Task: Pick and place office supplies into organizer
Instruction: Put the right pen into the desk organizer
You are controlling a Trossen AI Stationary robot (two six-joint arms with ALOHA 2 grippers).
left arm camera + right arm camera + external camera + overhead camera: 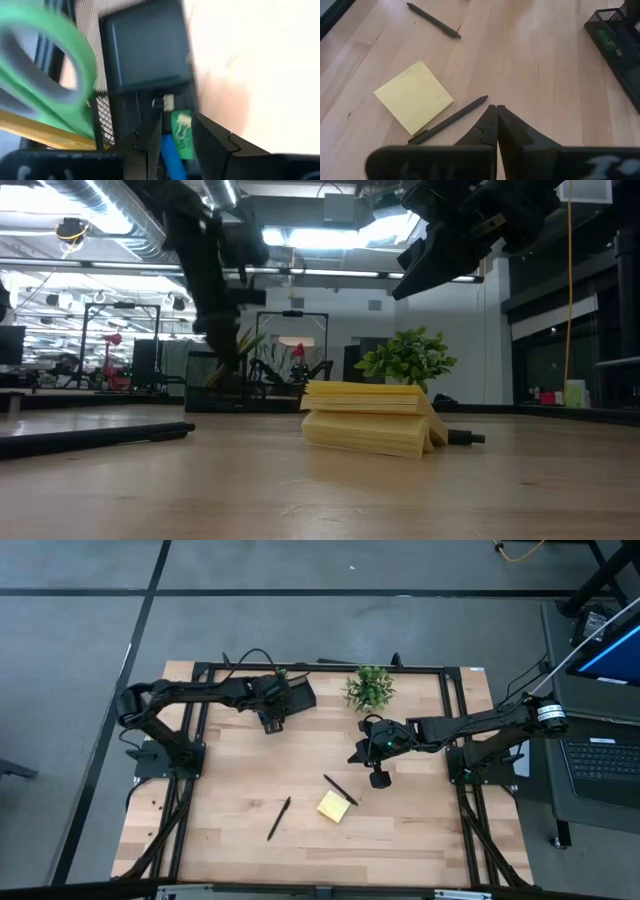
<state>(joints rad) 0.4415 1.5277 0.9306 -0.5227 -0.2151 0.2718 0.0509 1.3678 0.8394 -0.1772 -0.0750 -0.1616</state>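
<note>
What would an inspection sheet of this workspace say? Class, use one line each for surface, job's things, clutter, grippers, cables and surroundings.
Surface: wooden table, mostly bare.
Job's things: sticky-note pad and two black pens on the wood; green-handled scissors, pencil, blue block and green block in the organizer.
Clutter: potted plant.
Grippers: left gripper parted above the organizer; right gripper shut, empty, above bare wood.
Cables: on both arms.
Surroundings: laptop at right.
</note>
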